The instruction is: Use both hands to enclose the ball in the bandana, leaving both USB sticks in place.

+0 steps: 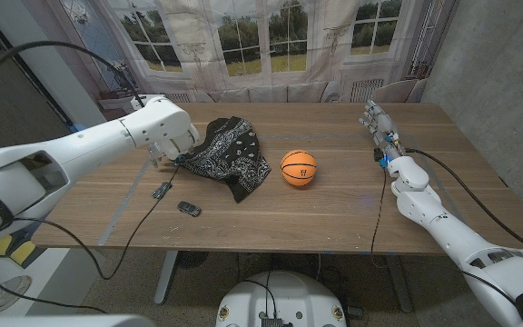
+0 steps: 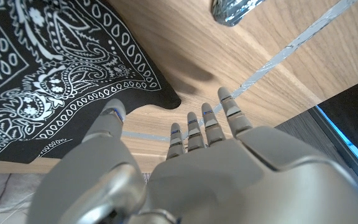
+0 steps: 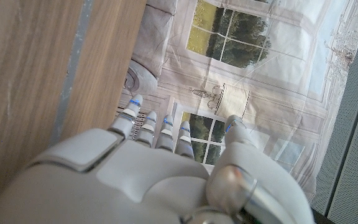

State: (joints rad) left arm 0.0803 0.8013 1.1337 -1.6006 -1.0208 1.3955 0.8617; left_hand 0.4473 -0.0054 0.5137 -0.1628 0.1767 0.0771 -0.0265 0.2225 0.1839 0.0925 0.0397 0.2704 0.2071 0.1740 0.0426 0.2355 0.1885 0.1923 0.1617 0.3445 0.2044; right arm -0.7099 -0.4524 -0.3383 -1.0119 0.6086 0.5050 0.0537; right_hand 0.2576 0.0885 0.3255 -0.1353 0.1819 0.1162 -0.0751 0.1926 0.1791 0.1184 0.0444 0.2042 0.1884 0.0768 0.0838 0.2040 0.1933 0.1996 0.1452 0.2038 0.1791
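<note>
At far left we see the left hand [image 1: 166, 136] hovering at the edge of the crumpled black bandana [image 1: 228, 156], fingers [image 2: 207, 121] stretched out over the wood and holding nothing. Two USB sticks [image 1: 161, 191] [image 1: 189, 208] lie on the table [image 1: 334, 204] near its front edge, below the bandana. The orange ball [image 1: 299, 169] sits just right of the cloth, apart from it. At far right the right hand [image 1: 381, 130] stands by the table's edge, fingers [image 3: 148, 124] extended and empty.
</note>
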